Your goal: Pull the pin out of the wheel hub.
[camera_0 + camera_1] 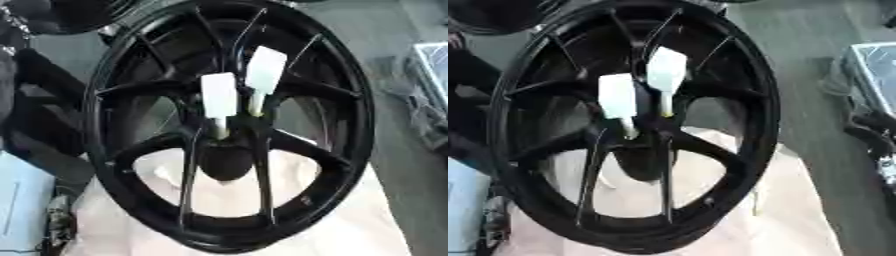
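Currently two white-handled pins [219, 95] [265, 70] sit in the black wheel hub [229, 160], frame centre. Neither hand shows, so finger state is unknown. Risk: an off-axis pull could jam a pin.

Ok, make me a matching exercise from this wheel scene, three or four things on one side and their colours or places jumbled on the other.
Things:
1. wheel hub
2. left pin
3. right pin
4. cloth

Descriptions:
A. cream, lying under the wheel
B. white, set higher, nearer the far rim
C. black, with spokes
D. white, set lower, nearer the hub centre

Pairs: 1-C, 2-D, 3-B, 4-A
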You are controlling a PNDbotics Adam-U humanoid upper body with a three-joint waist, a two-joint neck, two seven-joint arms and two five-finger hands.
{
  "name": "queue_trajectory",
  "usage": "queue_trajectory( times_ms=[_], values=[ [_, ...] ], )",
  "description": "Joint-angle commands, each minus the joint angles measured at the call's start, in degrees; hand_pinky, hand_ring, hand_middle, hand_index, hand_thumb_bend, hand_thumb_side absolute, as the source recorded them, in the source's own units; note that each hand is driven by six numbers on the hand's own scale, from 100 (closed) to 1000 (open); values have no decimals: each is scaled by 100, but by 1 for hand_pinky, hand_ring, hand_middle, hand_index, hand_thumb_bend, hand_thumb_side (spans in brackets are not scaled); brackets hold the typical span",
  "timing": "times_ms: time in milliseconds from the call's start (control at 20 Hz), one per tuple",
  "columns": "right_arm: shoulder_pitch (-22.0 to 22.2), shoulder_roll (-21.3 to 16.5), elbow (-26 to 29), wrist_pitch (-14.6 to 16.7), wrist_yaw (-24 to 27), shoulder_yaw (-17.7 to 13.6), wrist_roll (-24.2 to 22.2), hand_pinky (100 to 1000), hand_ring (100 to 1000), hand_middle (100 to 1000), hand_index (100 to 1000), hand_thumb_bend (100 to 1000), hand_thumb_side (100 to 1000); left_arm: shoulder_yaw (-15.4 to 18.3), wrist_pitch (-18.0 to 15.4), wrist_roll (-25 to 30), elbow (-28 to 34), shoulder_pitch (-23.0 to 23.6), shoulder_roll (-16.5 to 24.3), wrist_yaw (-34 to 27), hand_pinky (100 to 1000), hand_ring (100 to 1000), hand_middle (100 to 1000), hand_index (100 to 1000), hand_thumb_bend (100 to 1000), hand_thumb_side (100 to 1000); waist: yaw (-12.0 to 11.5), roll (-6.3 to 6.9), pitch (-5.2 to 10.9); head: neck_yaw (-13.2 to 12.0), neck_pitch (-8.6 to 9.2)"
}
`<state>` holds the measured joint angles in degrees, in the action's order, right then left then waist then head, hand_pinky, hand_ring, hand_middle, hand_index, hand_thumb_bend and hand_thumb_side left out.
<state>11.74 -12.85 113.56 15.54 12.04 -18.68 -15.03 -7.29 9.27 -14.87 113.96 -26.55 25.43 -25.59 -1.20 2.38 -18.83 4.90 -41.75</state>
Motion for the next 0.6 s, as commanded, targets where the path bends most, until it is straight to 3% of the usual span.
queue_trajectory(
  times_ms=[50, 350, 600],
  values=[
    [51, -105, 103, 6, 15, -41, -11, 1000, 836, 819, 924, 100, 631, -20, -36, 93, 63, -206, 343, 54, 635, 687, 709, 797, 100, 657, -14, -13, 145, 21, -16],
    [110, -133, 103, -17, -16, -22, -22, 1000, 835, 819, 924, 100, 633, -319, -76, 571, 63, -798, 1202, 195, 634, 692, 715, 808, 100, 600, -25, 13, 212, 56, -75],
    [195, -150, 103, 8, -59, -6, -23, 1000, 835, 818, 923, 100, 632, -710, -103, 1320, 63, -1622, 2097, 286, 649, 709, 731, 821, 100, 540, -26, 37, 281, 125, -130]
  ],
)
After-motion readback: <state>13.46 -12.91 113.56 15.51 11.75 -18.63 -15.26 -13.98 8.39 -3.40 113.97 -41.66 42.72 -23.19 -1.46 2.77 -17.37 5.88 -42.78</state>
